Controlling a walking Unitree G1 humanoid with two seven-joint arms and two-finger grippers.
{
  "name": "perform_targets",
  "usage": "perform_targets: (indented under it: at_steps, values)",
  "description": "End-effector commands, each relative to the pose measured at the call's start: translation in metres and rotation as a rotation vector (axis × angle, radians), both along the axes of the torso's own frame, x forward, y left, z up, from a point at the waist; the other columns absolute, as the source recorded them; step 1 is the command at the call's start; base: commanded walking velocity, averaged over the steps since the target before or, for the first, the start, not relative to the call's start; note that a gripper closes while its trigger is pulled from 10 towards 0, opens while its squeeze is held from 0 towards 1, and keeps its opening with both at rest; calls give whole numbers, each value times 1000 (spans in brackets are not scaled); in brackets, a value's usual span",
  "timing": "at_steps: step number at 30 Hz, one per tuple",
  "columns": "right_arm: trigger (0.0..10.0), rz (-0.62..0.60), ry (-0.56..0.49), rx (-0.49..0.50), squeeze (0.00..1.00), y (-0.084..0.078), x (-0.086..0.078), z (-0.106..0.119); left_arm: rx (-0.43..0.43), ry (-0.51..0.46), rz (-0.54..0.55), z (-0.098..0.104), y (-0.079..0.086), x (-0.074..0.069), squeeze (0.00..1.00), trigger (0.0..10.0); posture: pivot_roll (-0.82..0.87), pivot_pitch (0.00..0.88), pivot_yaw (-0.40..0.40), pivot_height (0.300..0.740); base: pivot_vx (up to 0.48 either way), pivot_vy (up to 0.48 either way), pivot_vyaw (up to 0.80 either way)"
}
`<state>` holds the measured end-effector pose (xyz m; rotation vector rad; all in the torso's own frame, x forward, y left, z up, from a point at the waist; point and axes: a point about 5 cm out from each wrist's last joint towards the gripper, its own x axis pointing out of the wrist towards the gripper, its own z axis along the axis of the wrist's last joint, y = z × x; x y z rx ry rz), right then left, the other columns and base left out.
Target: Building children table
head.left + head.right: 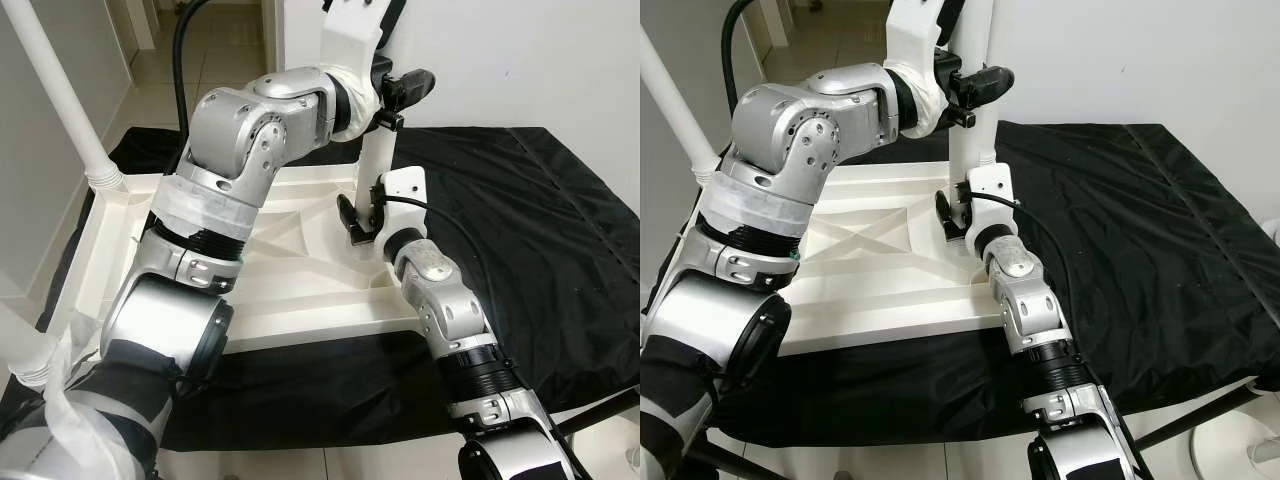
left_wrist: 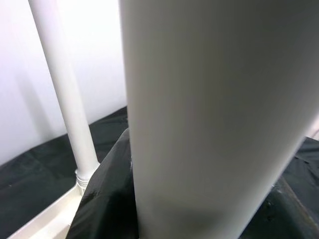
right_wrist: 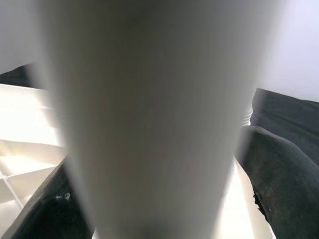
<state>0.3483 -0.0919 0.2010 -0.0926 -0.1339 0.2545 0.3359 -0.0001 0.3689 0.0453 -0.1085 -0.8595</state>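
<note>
Both grippers clamp one upright white table leg over the right side of the inverted tabletop.

The right gripper (image 1: pixel 952 215) grips the table leg (image 1: pixel 967 120) low, near its free lower end, fingers closed against it. The left gripper (image 1: pixel 980 92) grips the same leg higher up, fingers closed around it. The white tabletop (image 1: pixel 890 290) lies underside up on a black cloth (image 1: pixel 1140 230). Two further legs (image 1: pixel 65 105) stand installed along its left edge. The black cloth covers the work surface beside a white wall (image 1: pixel 1140 50).
</note>
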Motion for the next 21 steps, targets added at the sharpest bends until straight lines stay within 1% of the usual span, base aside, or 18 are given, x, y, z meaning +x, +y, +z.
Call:
perform_targets:
  at_steps: [1, 6, 7, 8, 9, 10, 11, 18, 21]
  values:
    - [10000, -4, -14, -9, 0, 3, 1, 0, 3, -40, 8, 8, -7, -4, 0, 10000, -40, 0, -8, 740, 0, 0, 0]
    - [10000, -6, -38, -24, 0, 6, 2, 4, 6, -38, 1, 8, -13, -6, 0, 10000, -42, 0, -1, 740, 0, 0, 0]
    - [4784, -3, -45, -35, 0, 6, 2, 4, 1, -37, -3, 9, -13, -6, 0, 10000, -43, 0, 1, 740, 0, 0, 0]
    - [4784, -2, -50, -44, 0, 6, 2, 4, -3, -37, -7, 10, -14, -6, 0, 10000, -43, 0, 1, 740, 0, 0, 0]
    - [3137, -4, -55, -52, 0, 5, 2, 4, -8, -37, -10, 10, -14, -6, 0, 10000, -43, 0, 1, 740, 0, 0, 0]
    - [3137, -4, -55, -52, 0, 5, 2, 4, -8, -37, -10, 10, -14, -6, 0, 10000, -43, 0, 1, 740, 0, 0, 0]
    - [0, -5, -59, -57, 0, 5, 3, 4, -12, -37, -12, 11, -15, -6, 0, 10000, -43, 0, 1, 740, 0, 0, 0]
    - [0, -9, -66, -44, 0, 4, 4, 4, -11, -45, -9, 13, -16, -7, 0, 10000, -45, 0, 5, 740, 0, 0, 0]
    - [0, -12, -69, -31, 0, 3, 4, 4, -2, -55, 7, 15, -17, -6, 0, 10000, -45, 0, 5, 740, 0, 0, 0]
